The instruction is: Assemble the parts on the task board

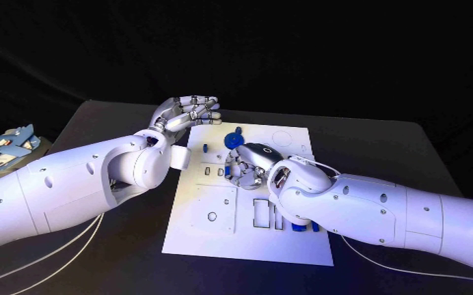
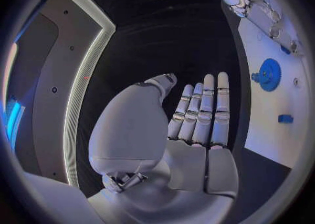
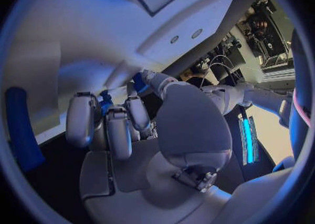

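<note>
A: Right, I'm starting with the big things. The bench point(image 1: 394, 138) carries the task board point(image 1: 236, 230), which lies in the middle of the head view and runs from about 12 o'clock down to 6.

B: And the arms?

A: My left robot hand point(image 1: 187, 113) hangs over the bench just off the board's 11 o'clock corner, fingers straight, side by side, holding nothing. The left wrist view confirms it: flat palm, nothing in it. My right robot hand point(image 1: 251, 165) sits over the board's centre with its fingers curled down.

B: Holding a part?

A: I think so. In the right wrist view the fingertips point(image 3: 108, 116) close around a small blue piece point(image 3: 105, 103), though how firmly I cannot tell.

B: Other parts?

A: A blue gear point(image 1: 234, 138) lies on the board towards 12 o'clock, just beyond the right robot hand. Small blue pegs point(image 1: 206, 149) stand near it, and more blue pieces point(image 1: 301, 227) sit at 5 o'clock under my right forearm.

B: So which step?

A: I'd judge I'm seating a piece mid-board. Next calls for lining it over its slot and pressing straight down, gently.
</note>
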You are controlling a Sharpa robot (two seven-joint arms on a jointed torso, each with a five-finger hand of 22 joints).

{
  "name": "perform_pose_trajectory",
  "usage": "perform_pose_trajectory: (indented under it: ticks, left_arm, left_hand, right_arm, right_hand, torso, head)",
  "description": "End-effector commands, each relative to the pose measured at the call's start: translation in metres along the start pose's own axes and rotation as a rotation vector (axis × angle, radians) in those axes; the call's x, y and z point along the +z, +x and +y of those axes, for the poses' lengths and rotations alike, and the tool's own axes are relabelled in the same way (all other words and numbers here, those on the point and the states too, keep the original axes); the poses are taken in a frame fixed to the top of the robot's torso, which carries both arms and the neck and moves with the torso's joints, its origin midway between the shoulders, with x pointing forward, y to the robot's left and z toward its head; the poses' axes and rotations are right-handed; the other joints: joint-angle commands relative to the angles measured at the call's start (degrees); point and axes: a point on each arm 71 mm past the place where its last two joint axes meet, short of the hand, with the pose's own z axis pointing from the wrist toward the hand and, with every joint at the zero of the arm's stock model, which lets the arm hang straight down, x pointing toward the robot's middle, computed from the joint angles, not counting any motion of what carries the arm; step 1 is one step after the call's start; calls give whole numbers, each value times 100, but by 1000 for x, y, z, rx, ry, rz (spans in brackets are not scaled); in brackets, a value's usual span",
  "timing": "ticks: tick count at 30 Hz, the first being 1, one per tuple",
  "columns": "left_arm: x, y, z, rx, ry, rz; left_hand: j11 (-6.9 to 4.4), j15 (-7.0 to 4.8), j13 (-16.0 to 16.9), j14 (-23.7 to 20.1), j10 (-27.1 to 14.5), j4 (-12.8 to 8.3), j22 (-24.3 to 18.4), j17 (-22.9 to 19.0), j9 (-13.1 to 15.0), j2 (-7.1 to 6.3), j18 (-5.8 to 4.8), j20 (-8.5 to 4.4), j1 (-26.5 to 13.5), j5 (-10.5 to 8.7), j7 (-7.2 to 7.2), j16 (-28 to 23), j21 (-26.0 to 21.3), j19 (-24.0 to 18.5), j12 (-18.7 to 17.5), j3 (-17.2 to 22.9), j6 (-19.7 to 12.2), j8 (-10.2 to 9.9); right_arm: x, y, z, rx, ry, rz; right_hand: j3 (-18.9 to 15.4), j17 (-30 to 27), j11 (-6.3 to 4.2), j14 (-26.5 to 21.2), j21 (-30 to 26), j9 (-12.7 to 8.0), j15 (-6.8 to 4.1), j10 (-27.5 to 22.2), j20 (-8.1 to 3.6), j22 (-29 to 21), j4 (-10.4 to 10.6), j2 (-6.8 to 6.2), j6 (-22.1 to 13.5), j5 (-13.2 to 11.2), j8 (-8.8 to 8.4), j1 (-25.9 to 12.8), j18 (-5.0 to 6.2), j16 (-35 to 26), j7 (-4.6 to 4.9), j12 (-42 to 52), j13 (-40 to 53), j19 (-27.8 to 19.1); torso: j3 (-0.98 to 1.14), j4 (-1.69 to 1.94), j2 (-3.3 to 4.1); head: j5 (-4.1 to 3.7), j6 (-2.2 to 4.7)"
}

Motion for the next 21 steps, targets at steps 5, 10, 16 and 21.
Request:
perform_pose_trajectory:
  ticks: [5, 10, 16, 21]
  left_arm:
    - [0, 2, -1, -7, 7, 11]
    - [0, 2, -1, -7, 7, 11]
    - [0, 1, -1, -7, 7, 10]
    - [0, 1, -1, -7, 7, 10]
  left_hand:
    - [-16, 24, 2, -1, -12, -8, 4, 11, -7, -7, 58, 4, -61, -31, 162, -38, 22, -22, -19, 18, -5, -20]
    - [-16, 24, 2, -1, -12, -8, 4, 11, -7, -7, 58, 4, -61, -31, 162, -38, 22, -22, -19, 18, -5, -20]
    - [-16, 24, 2, -1, -12, -8, 4, 11, -7, -7, 58, 4, -61, -31, 162, -38, 22, -22, -19, 18, -5, -20]
    - [-16, 24, 2, -1, -12, -8, 4, 11, -7, -7, 58, 4, -61, -31, 162, -38, 22, -22, -19, 18, -5, -20]
  right_arm:
    - [0, 3, -1, -16, 11, 22]
    - [0, 3, -1, -15, 10, 20]
    - [0, 3, -2, -16, 16, 21]
    - [0, 4, -2, -18, 18, 27]
  right_hand:
    - [-37, 994, 27, 484, -29, -31, 50, -53, 34, 54, 34, -66, -72, -45, -50, -68, -10, -19, 25, -36, -4, -29]
    - [-39, 999, 28, 486, -25, -32, 51, -50, 35, 58, 37, -67, -72, -46, -50, -72, -11, -18, 25, -33, 0, -26]
    - [-58, 983, 37, 481, -47, -41, 59, -81, 45, 42, 52, -88, -91, -55, -65, -99, -6, -23, 34, -54, -32, -40]
    - [-82, 965, 53, 477, -76, -60, 74, -136, 58, 22, 70, -116, -143, -59, -101, -125, 1, -28, 52, -92, -86, -59]
  torso:
    - [-1, 0, 0]
    - [0, -3, 0]
    - [0, 0, 1]
    - [2, 0, 1]
  head:
    - [-2, -1]
    - [4, -3]
    - [6, -3]
    - [4, -3]
